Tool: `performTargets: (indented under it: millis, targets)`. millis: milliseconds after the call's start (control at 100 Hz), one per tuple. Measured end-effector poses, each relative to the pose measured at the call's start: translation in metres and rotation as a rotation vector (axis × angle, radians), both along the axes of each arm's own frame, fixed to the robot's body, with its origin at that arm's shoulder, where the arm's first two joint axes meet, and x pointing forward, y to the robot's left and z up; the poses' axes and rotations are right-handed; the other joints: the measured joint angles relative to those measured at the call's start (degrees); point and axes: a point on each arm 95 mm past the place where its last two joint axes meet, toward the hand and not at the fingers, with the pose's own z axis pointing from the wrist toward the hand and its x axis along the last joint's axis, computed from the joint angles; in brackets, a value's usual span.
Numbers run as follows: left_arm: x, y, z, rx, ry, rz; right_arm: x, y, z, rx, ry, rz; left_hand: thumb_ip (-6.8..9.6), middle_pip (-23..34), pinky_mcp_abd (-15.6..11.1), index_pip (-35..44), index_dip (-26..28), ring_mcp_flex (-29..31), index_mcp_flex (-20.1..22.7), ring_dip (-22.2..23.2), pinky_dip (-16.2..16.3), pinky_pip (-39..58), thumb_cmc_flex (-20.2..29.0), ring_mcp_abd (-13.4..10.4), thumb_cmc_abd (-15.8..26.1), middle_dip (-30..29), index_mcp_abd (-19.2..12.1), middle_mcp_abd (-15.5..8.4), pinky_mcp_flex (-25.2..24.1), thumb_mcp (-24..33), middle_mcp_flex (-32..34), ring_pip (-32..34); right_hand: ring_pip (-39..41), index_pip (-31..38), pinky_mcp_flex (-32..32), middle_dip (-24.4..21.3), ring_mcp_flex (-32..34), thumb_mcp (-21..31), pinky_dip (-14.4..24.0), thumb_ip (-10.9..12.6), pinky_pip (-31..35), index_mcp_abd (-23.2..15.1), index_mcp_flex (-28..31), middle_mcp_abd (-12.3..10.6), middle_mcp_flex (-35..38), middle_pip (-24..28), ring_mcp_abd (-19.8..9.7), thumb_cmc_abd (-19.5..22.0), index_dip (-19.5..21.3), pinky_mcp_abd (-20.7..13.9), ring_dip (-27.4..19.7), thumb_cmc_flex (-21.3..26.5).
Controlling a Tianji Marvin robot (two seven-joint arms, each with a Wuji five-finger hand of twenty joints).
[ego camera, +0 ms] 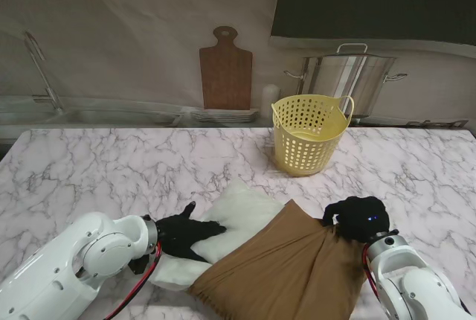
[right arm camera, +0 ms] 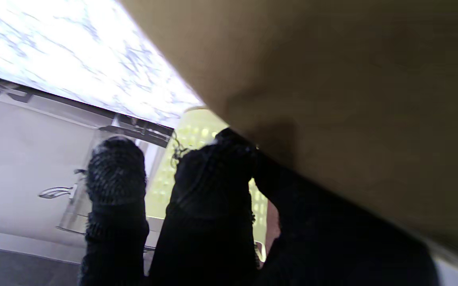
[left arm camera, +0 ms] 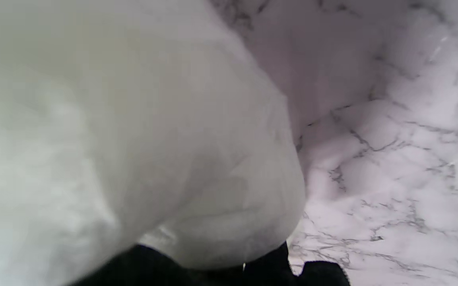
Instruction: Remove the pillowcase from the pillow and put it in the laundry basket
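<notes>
Pinning the exposed white pillow (ego camera: 242,212) against the marble table (ego camera: 111,171), the left hand (ego camera: 181,234) lies flat with its black-gloved fingers spread over the near-left part of the cushion; it presses on the pillow rather than gripping it, and the left wrist view shows white fabric bulging close against the glove beside the bare marble, so I cannot tell whether any finger curls under the edge. That hold looks meant to anchor the filling while the cover is drawn the other way. Further right, the brown pillowcase (ego camera: 286,272) still sleeves the nearer half of the pillow, its cloth pulled into taut folds that run toward the right hand (ego camera: 358,218). That hand is clenched on the far-right corner of the pillowcase, bunching the fabric; the right wrist view shows gloved fingers (right arm camera: 209,178) curled against brown cloth. Beyond it, well apart, the yellow laundry basket (ego camera: 309,134) stands upright, nothing visible inside it from here.
</notes>
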Motion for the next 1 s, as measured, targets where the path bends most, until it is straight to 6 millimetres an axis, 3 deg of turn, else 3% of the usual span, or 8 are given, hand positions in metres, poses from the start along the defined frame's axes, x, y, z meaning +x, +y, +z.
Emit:
performTargets:
  millis: [100,280,350,450,600,690,820,1000]
  targets:
    - [-0.004,0.001,0.008,-0.023,-0.016,0.014,0.006,0.008,0.001,0.014,-0.007,0.034,0.00,2.35,-0.02,1.50,0.06,1.56,2.32,1.20,0.12,0.00,1.86,1.91,0.00,1.31,0.17,1.10,0.04,-0.01,1.65,2.01,-0.10,3.98,0.35,0.00,0.00,0.00,0.00,0.00,0.00,4.89,1.04,0.00,0.00,0.00,0.01,0.00,1.15,0.00,0.00,0.00]
    - [0.001,0.007,0.029,-0.059,-0.160,0.051,0.014,0.011,0.003,0.030,-0.025,0.062,0.00,7.36,-0.02,4.75,1.16,4.18,5.93,2.23,0.17,0.00,5.00,3.71,0.12,3.62,1.75,6.71,0.08,-0.02,6.47,5.20,-0.62,4.10,0.44,0.00,0.00,0.00,0.00,0.00,0.00,6.03,1.06,0.00,0.00,0.00,0.01,0.00,1.19,-0.02,0.00,0.00]
    - [0.004,0.007,0.035,-0.098,-0.207,0.068,0.016,0.012,0.003,0.032,-0.030,0.070,0.00,7.70,0.23,5.35,1.66,6.10,6.55,3.69,0.18,0.00,6.81,7.32,1.64,3.67,2.62,7.17,0.08,0.30,6.76,8.05,-0.83,6.26,0.44,0.00,0.00,0.00,0.00,0.00,-0.05,8.86,1.62,0.00,0.00,0.01,0.01,0.00,1.77,-0.04,0.00,0.00]
    - [0.009,0.003,0.039,-0.154,-0.254,0.091,0.019,0.012,0.004,0.030,-0.034,0.082,0.00,7.45,1.01,5.62,1.67,5.98,5.69,3.72,0.18,0.00,9.78,8.27,3.57,3.70,3.05,7.56,-0.01,0.90,4.10,8.04,-1.53,7.78,0.44,-0.08,0.00,-0.04,0.00,0.01,-0.43,10.13,1.64,0.11,0.00,0.01,0.10,0.52,2.04,-0.15,0.00,0.59]
    - [0.022,-0.023,0.024,-0.244,-0.246,0.055,0.024,0.012,0.005,0.031,-0.044,0.091,0.00,7.25,0.37,3.51,0.19,5.19,1.96,3.88,0.18,0.00,21.35,7.65,4.23,2.02,-3.63,2.74,-0.06,0.99,-1.53,7.97,-2.22,7.83,0.44,-0.17,0.01,-0.04,-0.01,0.09,-0.85,10.76,1.65,0.11,0.00,0.01,0.17,0.52,2.04,-0.19,0.00,0.59]
    - [0.032,-0.031,0.013,-0.221,-0.219,0.046,0.025,0.012,0.004,0.043,-0.044,0.093,0.00,7.30,-0.11,3.51,-1.16,5.18,1.95,3.97,0.18,0.00,25.44,7.50,4.23,1.26,-6.35,1.90,-0.01,0.96,-2.20,7.97,-2.28,7.86,0.44,-0.19,0.01,-0.04,-0.01,0.10,-0.98,10.81,1.64,0.12,0.00,0.01,0.26,0.52,2.04,-0.27,0.00,0.59]
    - [0.038,-0.037,0.010,-0.273,-0.131,0.080,0.025,0.013,0.004,0.048,-0.041,0.099,0.01,9.07,-0.10,3.51,-1.71,5.14,2.02,3.98,0.18,0.00,24.62,7.44,4.19,1.12,-7.30,1.74,-0.01,0.93,-1.98,7.92,-2.90,7.86,0.44,-0.46,0.01,-0.04,-0.04,1.10,-1.13,11.46,1.65,0.22,0.00,0.01,0.39,0.52,2.04,-0.80,0.00,0.60]
    - [0.029,-0.041,0.002,-0.285,0.016,-0.027,0.025,0.013,0.002,0.067,-0.057,0.109,1.62,9.20,-0.06,2.84,-2.60,5.13,3.06,3.98,0.18,0.00,14.19,8.05,2.58,0.55,-6.82,2.10,-0.01,2.97,-0.47,7.72,-7.26,7.93,-0.71,-1.55,0.01,-0.06,-0.65,1.10,-2.95,11.47,1.68,0.24,-0.03,0.01,1.41,0.54,2.04,-0.80,0.00,0.60]
